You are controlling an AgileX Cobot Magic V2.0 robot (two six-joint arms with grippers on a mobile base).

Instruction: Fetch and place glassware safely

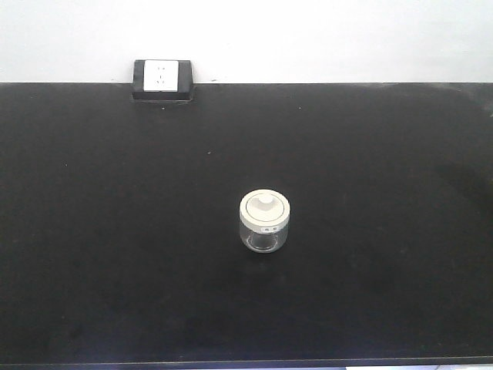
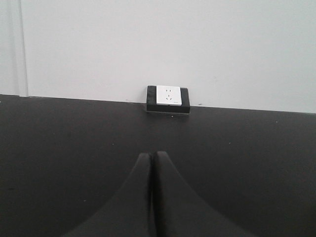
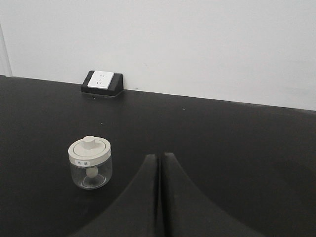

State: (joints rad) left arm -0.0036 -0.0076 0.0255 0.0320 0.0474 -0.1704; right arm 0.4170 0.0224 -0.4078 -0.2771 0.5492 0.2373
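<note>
Clear glass formed the squat, rounded jar, capped by a wide cream-white lid with a central knob and a small label on its rim. It stood upright near the middle of the matte black surface. Both the left gripper and right gripper had their dark tapered fingers pressed together, holding nothing. A white socket in a black housing sat against the plain pale wall.

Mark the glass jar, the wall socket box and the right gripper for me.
glass jar [image 1: 265, 222], front view, on the lid's front rim.
socket box [image 1: 162, 79], front view, on its white faceplate.
right gripper [image 3: 160, 159], right wrist view, at the closed fingertips.
</note>
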